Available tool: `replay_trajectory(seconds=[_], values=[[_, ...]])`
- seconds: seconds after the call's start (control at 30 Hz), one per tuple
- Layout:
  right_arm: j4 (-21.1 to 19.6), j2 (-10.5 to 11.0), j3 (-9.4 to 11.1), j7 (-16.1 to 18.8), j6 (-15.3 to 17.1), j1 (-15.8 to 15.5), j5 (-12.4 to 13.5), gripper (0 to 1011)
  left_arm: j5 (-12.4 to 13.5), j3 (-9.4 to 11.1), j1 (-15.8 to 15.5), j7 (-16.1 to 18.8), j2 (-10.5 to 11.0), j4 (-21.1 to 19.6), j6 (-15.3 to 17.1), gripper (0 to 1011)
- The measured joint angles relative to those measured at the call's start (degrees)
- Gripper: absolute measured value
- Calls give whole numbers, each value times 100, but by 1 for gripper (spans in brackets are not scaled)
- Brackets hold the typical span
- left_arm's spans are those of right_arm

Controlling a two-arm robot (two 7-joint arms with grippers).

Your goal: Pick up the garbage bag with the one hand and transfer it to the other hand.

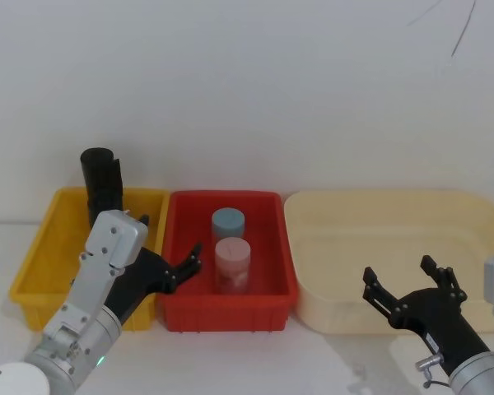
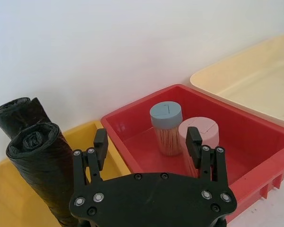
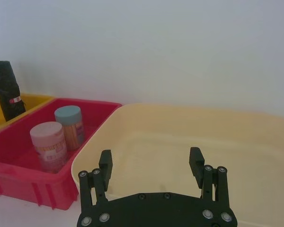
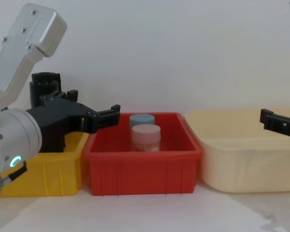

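Two black rolls stand in the yellow bin [image 1: 41, 255]. The nearer one, the garbage bag [image 2: 40, 165], is upright just beside one finger of my left gripper [image 2: 147, 137]. That gripper is open and empty, hovering over the edge between the yellow and red bins [image 1: 171, 240]. The farther roll [image 3: 4, 87] carries a small red mark and rises at the bin's back [image 1: 99, 177]. My right gripper [image 1: 399, 273] is open and empty at the front of the cream tub [image 3: 150, 157].
In the red bin [image 1: 272, 247] stand a blue-lidded jar [image 1: 228, 220] and a pink-lidded jar [image 1: 232, 262]. The cream tub [image 1: 477, 222] on the right holds nothing. A white wall runs close behind all three bins.
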Motion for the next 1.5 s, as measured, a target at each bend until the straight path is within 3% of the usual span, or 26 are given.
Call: replay_trajectory(seconds=[1.5], values=[[-8,0,0,0,0,2,-20,1001,3,8,-47,-44,-15,0,6,1001]])
